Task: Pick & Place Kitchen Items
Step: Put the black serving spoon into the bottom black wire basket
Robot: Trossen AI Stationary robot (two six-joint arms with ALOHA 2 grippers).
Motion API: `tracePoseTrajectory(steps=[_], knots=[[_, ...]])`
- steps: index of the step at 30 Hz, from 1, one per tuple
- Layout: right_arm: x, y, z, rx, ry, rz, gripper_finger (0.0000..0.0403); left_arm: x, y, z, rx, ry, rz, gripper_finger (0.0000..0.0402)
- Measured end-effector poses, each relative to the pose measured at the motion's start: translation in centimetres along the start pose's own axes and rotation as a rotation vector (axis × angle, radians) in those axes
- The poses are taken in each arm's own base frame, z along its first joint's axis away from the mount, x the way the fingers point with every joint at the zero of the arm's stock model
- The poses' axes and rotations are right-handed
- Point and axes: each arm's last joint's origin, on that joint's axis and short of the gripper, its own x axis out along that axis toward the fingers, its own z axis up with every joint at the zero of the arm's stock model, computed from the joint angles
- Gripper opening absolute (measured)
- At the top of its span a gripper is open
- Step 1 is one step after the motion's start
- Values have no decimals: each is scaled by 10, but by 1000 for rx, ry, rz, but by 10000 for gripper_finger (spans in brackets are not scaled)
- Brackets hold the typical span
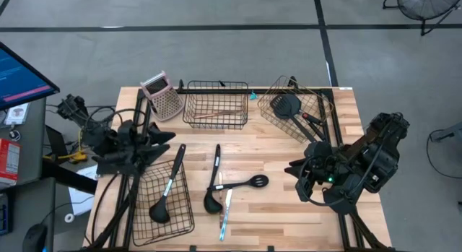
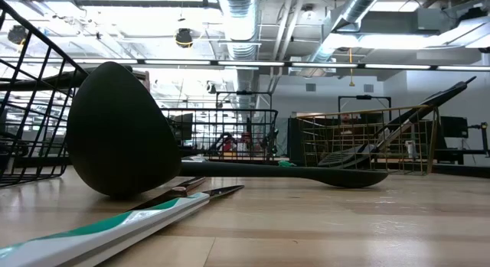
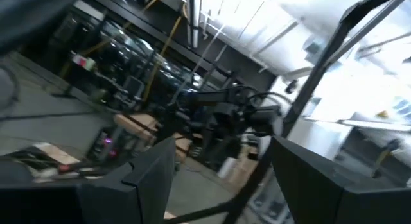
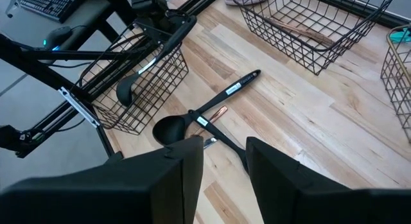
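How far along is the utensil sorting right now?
Partly done. One ladle lies in the near-left basket, a wooden-handled utensil in the middle basket, and a slotted spatula in the tilted right basket. Nothing is in hand: both the left pincer and right pincer are empty. A ladle, a slotted spoon and a teal-handled tool remain on the table.

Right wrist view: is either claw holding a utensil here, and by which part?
Nothing is held. The right claw hangs open and empty well to the right of the loose ladle; the left claw is open and empty too.
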Motion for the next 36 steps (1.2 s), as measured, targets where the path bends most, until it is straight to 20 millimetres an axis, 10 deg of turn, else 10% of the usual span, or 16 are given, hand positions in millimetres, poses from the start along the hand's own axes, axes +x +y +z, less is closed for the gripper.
tracePoseTrajectory(steps=[8, 27, 36], knots=[[34, 6, 7, -40, -9, -111, 118, 2, 0, -1, -33, 4, 11, 237], [236, 23, -5, -578, 579, -167, 248, -29, -3, 18, -150, 120, -182, 237], [211, 23, -1, -543, 632, -86, 245, -13, -6, -13, -35, 185, -92, 237]])
